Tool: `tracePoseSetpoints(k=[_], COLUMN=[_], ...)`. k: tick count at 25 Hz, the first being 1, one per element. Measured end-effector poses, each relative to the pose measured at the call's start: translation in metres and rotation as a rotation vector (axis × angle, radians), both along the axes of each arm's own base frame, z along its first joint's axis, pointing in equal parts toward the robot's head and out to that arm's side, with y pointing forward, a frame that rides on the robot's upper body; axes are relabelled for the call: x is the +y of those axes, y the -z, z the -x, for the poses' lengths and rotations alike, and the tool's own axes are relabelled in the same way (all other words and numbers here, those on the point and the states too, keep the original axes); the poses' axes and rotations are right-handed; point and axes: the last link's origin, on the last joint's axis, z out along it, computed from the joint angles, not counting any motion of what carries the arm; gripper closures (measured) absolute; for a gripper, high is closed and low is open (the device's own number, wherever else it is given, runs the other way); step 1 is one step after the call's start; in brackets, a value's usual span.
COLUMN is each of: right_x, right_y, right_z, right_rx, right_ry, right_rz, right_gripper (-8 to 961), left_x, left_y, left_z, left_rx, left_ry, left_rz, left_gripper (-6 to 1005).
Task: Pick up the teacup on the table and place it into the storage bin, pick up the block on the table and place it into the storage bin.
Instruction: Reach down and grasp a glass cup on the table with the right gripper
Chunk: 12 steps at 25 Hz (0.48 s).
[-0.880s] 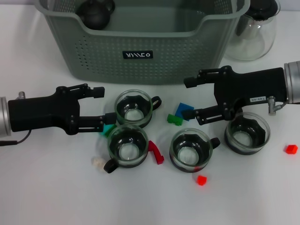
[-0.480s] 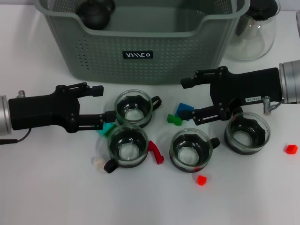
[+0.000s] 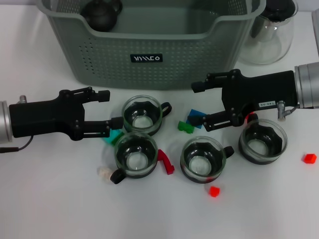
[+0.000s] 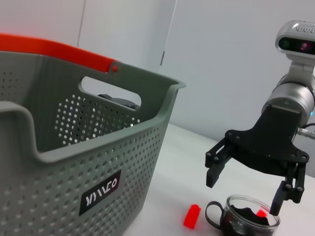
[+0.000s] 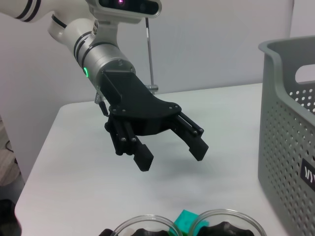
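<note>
Hovering wide open in front of the storage bin (image 3: pixel 149 45): left gripper (image 3: pixel 110 109) beside a teacup (image 3: pixel 142 115); right gripper (image 3: pixel 200 104) over the blue block (image 3: pixel 195 118); gripping nothing.

Left claw (image 3: pixel 110 108) is reaching in from 9 o'clock, jaws gaping; right claw (image 3: pixel 200 105) is mirroring from 3 o'clock, spread wide.

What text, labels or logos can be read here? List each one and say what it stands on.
Black label with a white logo on the front wall of the large grey-green perforated plastic storage bin: stylised strokes, roughly "VIVVCO", not surely legible; it shows again in the left wrist view.
Small white sticker on the black right gripper: print too small to read.
No other text shows on the glass teacups, blocks or the clear glass carafe.
</note>
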Motion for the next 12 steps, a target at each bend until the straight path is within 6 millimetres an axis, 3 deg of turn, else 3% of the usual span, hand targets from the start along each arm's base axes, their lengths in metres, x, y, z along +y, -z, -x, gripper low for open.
tracePoseSetpoints(k=[6, 12], right_x=[0.001, -0.003], right_y=[-0.009, -0.035], right_z=[0.000, 0.003], right_rx=[0.000, -0.063], right_ry=[0.007, 0.019], right_rz=[0.008, 0.043], right_gripper=[102, 101], left_x=[-0.001, -0.002], left_y=[-0.002, 0.000], left_z=[-0.002, -0.002], left_rx=[-0.012, -0.011], left_ry=[0.010, 0.012], left_rz=[0.004, 0.008], left_gripper=[140, 139])
